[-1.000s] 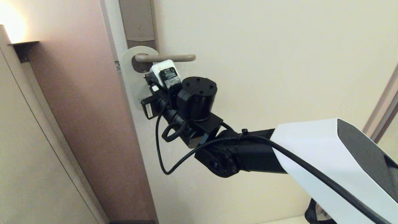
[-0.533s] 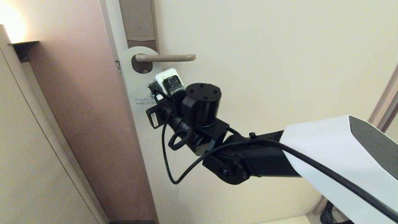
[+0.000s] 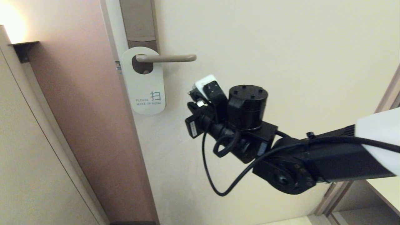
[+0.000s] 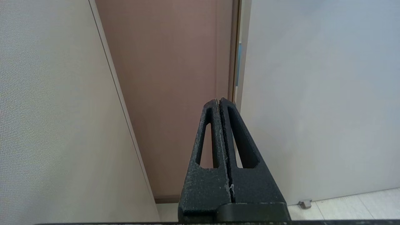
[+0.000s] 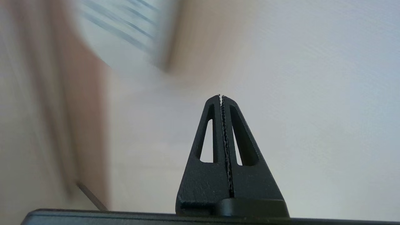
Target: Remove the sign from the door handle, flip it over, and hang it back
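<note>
The sign [image 3: 147,90] hangs by its oval hole on the door handle [image 3: 168,58], flat against the door, white face out with teal "PLEASE MAKE UP ROOM". The handle is a slim beige lever on a tall brown-grey backplate [image 3: 139,22]. My right arm [image 3: 247,125] reaches in from the right, its wrist to the right of the sign and a little below the handle, apart from both. My right gripper [image 5: 221,96] is shut and empty, facing the pale door. My left gripper [image 4: 218,100] is shut and empty, low down facing the door edge.
The cream door [image 3: 265,47] fills the middle and right. A brown frame panel [image 3: 87,109] stands left of the door edge, with a beige wall [image 3: 31,156] further left. A small door stop [image 4: 304,203] sits on the floor by the door's foot.
My right arm has drawn back from the sign, moving right and slightly down. The sign, earlier partly covered by the gripper, now hangs in full view on the handle.
</note>
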Controlling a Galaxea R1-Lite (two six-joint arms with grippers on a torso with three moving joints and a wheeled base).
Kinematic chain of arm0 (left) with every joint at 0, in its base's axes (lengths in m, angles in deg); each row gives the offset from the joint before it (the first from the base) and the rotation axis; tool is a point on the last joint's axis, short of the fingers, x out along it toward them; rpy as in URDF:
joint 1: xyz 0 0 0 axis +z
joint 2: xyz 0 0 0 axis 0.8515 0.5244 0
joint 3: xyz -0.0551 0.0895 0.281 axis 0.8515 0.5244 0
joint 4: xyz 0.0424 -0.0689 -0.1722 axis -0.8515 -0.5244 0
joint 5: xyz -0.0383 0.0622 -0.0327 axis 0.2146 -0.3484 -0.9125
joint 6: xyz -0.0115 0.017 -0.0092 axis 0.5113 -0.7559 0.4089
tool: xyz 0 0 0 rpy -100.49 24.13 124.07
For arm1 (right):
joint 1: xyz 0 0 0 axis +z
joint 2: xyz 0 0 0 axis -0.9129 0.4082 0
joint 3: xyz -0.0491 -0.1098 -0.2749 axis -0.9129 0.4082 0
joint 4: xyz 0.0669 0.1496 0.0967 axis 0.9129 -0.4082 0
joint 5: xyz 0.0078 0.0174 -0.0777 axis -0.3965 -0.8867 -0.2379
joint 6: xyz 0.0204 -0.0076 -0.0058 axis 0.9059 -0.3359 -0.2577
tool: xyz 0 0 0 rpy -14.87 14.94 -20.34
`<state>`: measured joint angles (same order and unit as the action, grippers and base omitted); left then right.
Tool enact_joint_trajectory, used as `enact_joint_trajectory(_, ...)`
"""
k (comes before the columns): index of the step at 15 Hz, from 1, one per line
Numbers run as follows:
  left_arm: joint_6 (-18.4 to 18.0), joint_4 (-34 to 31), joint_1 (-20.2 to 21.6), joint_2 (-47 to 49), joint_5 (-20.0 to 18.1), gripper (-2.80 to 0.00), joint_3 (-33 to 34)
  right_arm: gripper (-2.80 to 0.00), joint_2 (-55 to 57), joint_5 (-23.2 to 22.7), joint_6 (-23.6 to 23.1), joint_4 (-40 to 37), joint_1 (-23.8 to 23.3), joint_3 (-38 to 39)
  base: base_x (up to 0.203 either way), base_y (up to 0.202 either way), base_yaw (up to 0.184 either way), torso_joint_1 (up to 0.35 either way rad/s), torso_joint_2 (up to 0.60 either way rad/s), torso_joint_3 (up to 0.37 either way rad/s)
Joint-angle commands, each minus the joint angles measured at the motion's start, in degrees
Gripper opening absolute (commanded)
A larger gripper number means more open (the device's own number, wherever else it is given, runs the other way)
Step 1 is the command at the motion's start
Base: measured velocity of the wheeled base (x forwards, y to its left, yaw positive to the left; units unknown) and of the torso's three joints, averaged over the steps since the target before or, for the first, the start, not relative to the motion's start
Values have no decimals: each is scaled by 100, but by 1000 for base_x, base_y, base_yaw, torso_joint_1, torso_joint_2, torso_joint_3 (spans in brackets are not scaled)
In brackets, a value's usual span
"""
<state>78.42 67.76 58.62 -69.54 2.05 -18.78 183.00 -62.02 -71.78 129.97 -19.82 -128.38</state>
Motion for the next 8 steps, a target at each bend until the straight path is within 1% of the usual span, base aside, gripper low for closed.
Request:
enact_joint_trajectory(1, 0, -2, 2, 5, 1, -280, -1, -280, -995, 7, -22, -94, -676, 889, 0, 0, 0, 0, 0, 0)
enact_joint_trajectory(4, 0, 6, 2, 5, 1, -280, -1, -280, -1741, -25, -7, -348, -1900, 1731, 0, 0, 0, 0, 0, 0)
enact_joint_trajectory(6, 0, 2, 2, 5, 1, -280, -1, -280, -2220, -146, 0, -408, -2763, 2225, 0, 0, 0, 0, 0, 0)
enact_joint_trajectory(7, 5, 2, 2, 5, 1, -280, 3, -280, -2512, -255, 1, -423, -3122, 2477, 0, 0, 0, 0, 0, 0)
enact_joint_trajectory(8, 8, 6, 2, 5, 1, -280, -1, -280, -2822, -367, 4, -433, -3382, 2730, 0, 0, 0, 0, 0, 0)
